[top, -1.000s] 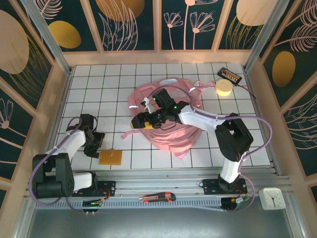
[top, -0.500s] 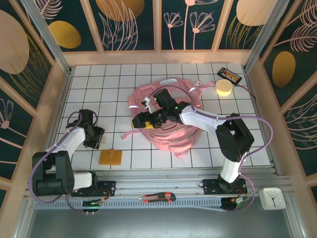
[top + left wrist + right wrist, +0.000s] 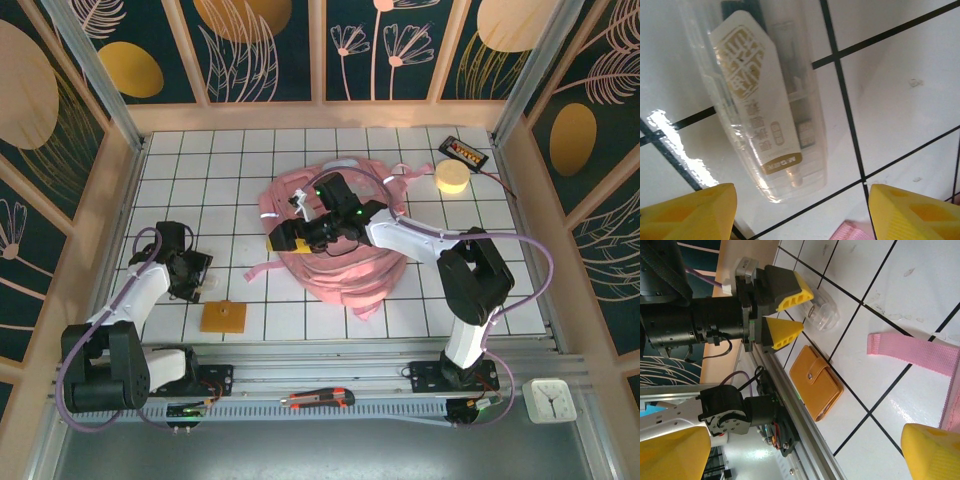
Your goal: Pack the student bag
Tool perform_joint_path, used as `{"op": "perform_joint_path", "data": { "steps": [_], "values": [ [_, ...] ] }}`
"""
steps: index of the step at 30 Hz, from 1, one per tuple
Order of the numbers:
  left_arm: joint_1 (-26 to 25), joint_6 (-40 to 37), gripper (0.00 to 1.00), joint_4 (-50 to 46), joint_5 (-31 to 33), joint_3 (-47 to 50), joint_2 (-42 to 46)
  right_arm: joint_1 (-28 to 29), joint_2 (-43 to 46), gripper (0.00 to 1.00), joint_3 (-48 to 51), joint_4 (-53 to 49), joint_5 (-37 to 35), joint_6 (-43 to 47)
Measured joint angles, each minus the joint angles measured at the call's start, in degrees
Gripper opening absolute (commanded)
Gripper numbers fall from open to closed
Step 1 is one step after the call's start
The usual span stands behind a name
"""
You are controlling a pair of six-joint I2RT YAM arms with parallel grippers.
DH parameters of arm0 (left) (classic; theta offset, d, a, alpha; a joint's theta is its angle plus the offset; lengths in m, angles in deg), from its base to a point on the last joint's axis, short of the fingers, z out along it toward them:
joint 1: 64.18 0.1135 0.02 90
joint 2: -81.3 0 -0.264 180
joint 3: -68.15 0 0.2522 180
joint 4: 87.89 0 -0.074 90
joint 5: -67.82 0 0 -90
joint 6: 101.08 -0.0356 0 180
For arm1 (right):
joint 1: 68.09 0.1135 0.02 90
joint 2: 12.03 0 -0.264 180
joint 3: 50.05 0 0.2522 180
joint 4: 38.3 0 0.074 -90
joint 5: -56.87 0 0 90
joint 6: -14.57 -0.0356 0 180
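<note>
Pink student bag lies mid-tabletop, right gripper wide open over its left edge; left gripper, jaws apart, hovers above clear plastic case near tabletop's left edge

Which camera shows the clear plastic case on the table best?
Left wrist: the clear plastic case lies right below, its gold label plain. Right wrist catches its end from afar; top external, a faint speck.
</note>
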Motion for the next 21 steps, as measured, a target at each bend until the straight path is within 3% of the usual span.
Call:
{"op": "perform_joint_path", "data": {
  "steps": [12, 21],
  "values": [
    [0.00, 0.17, 0.71, -2.19, 1.95, -2.91, -8.11, -0.22, -0.15, 0.98, 0.13, 3.21, 0.39, -1.09],
    [0.00, 0.13, 0.64, -3.06, 3.21, -4.81, -12.90, -2.60, -0.20, 0.98, 2.64, 4.92, 1.90, -1.51]
  ]
}}
